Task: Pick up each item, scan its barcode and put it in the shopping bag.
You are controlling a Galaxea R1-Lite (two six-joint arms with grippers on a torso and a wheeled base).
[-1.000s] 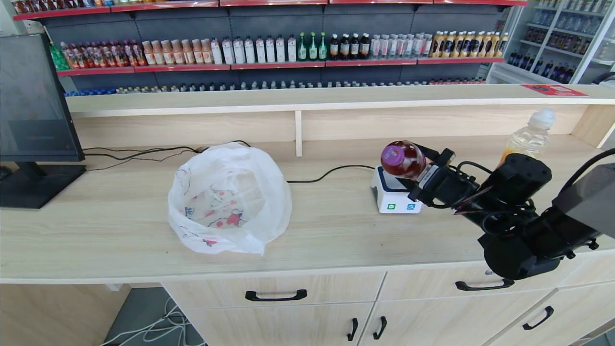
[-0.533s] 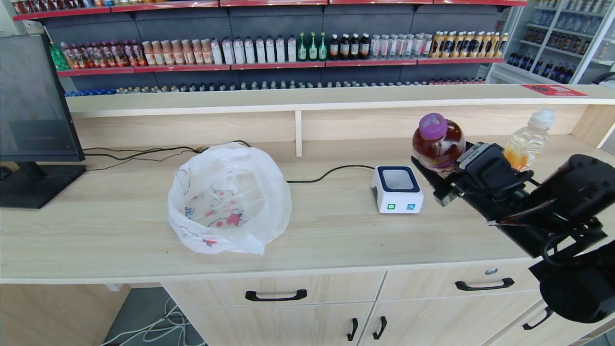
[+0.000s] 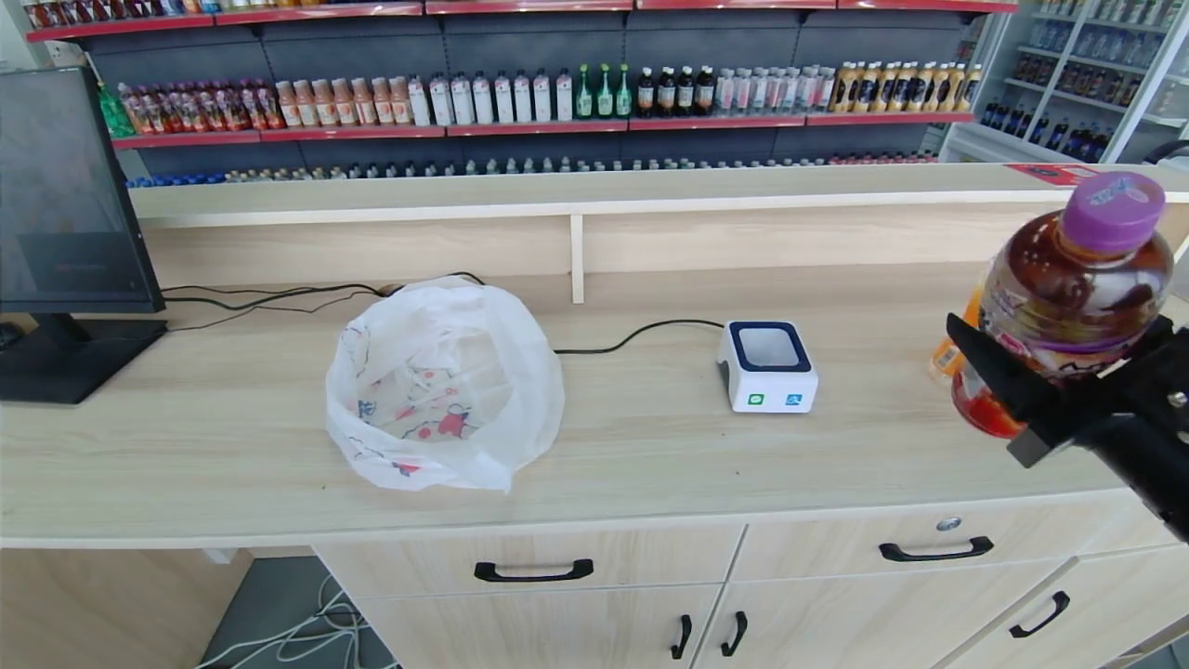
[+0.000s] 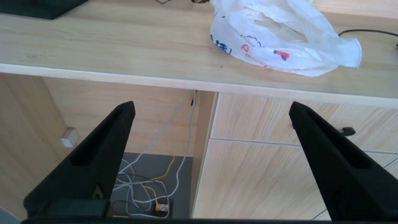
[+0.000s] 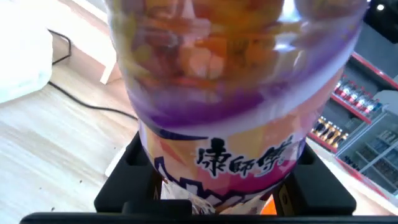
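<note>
At the right edge my right gripper is clamped on the bottle, my left gripper stands apart and empty, and I judge that the scanner step is done and the shopping bag is a step not yet done.

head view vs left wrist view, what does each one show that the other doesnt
Head view adds: the white scanner, the purple-capped bottle gripped in the right hand near the counter's right end, and the drink shelves behind.
Left wrist view adds: the left hand, open, low in front of the cabinets.
Shared: the shopping bag, the wooden counter and the loose floor cables.
</note>
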